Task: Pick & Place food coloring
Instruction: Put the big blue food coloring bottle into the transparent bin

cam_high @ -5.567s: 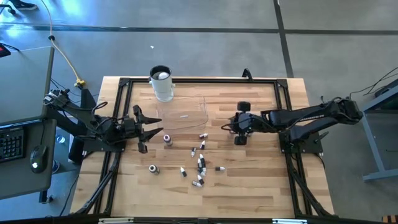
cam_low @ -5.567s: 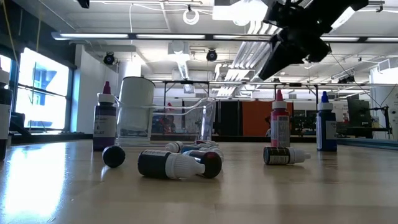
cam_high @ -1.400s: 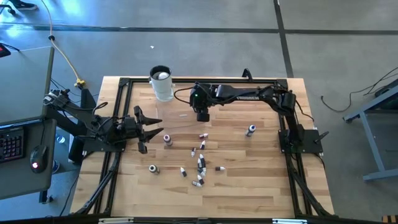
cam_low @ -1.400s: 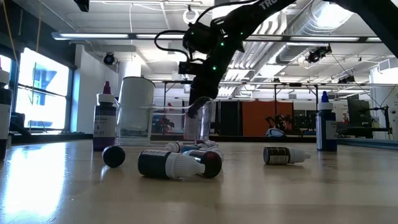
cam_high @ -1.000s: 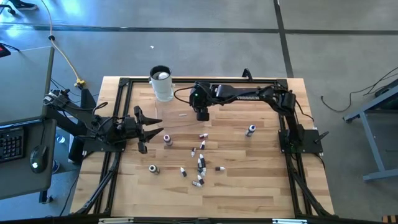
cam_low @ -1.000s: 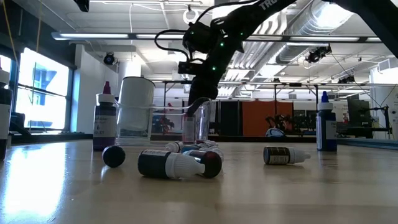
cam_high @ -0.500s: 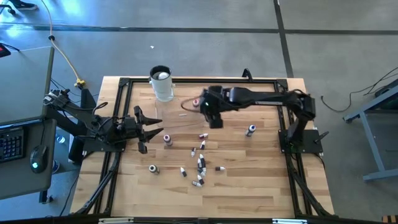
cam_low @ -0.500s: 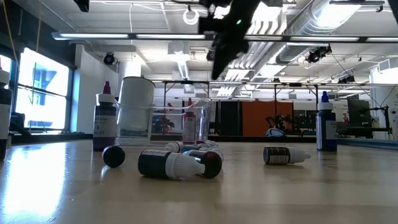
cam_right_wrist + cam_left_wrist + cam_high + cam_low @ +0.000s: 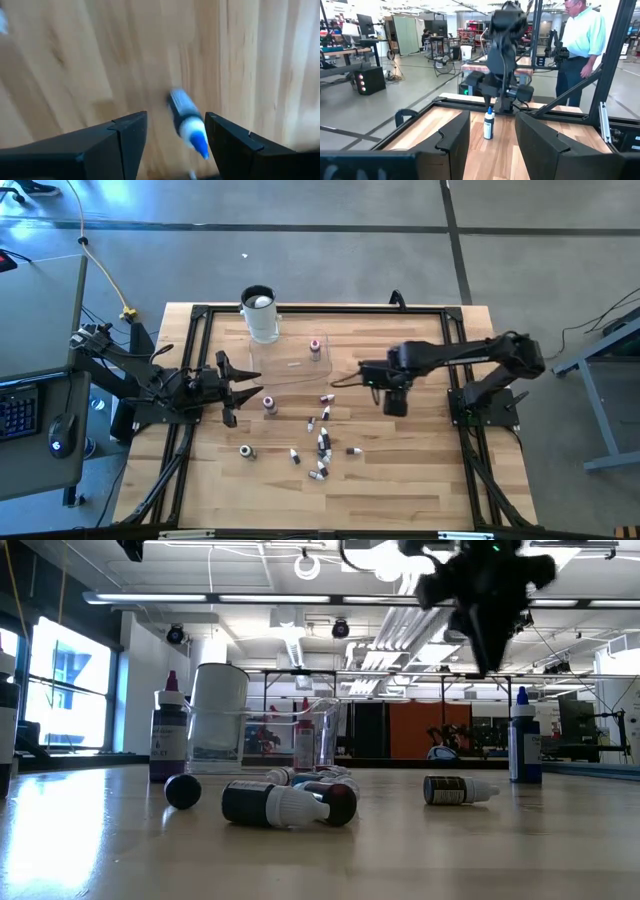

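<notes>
Several tiny dropper bottles [image 9: 321,442] lie loose on the wooden table's middle; two dark ones [image 9: 285,803] lie nearest in the low view. A pink-capped bottle [image 9: 315,347] stands upright in the clear tray [image 9: 290,378]. A blue-capped bottle [image 9: 186,122] stands upright on the table toward the right; it also shows in the left wrist view [image 9: 489,124]. My right gripper [image 9: 393,402] hangs open above it, fingers pointing down, well clear of the table [image 9: 490,600]. My left gripper [image 9: 240,388] waits open at the table's left.
A tall white cup [image 9: 260,313] stands at the far edge beside the tray. A purple bottle [image 9: 269,404] stands close to my left gripper. A black frame [image 9: 200,315] runs round the table. A person [image 9: 580,40] stands beyond the table's right side.
My right gripper has let go of the pink-capped bottle, which now stands upright in the clear tray. It has risen and gone toward the table's right edge, and now hangs over the blue-capped bottle.
</notes>
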Robot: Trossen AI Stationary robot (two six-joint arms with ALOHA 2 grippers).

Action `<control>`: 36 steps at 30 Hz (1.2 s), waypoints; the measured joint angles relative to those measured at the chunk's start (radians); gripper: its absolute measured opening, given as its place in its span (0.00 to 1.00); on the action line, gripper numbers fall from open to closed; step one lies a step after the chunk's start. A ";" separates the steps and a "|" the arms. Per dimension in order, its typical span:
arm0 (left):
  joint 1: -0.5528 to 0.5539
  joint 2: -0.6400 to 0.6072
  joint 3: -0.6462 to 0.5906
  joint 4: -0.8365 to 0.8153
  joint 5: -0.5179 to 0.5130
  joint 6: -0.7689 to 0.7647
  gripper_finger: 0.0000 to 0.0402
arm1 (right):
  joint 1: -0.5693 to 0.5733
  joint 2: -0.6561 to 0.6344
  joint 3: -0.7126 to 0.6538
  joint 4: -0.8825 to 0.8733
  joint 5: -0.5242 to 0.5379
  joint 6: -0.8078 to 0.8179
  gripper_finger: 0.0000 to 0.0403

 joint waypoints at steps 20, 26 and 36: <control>0.000 0.000 0.000 0.030 0.000 0.001 0.38 | -0.114 -0.154 -0.455 0.334 -0.017 -0.020 0.48; 0.000 0.000 0.000 0.030 0.000 0.002 0.38 | -0.133 -0.154 -0.457 0.356 0.014 -0.064 0.48; 0.000 0.000 0.000 0.030 -0.001 0.003 0.38 | -0.174 -0.154 -0.457 0.424 -0.103 -0.056 0.37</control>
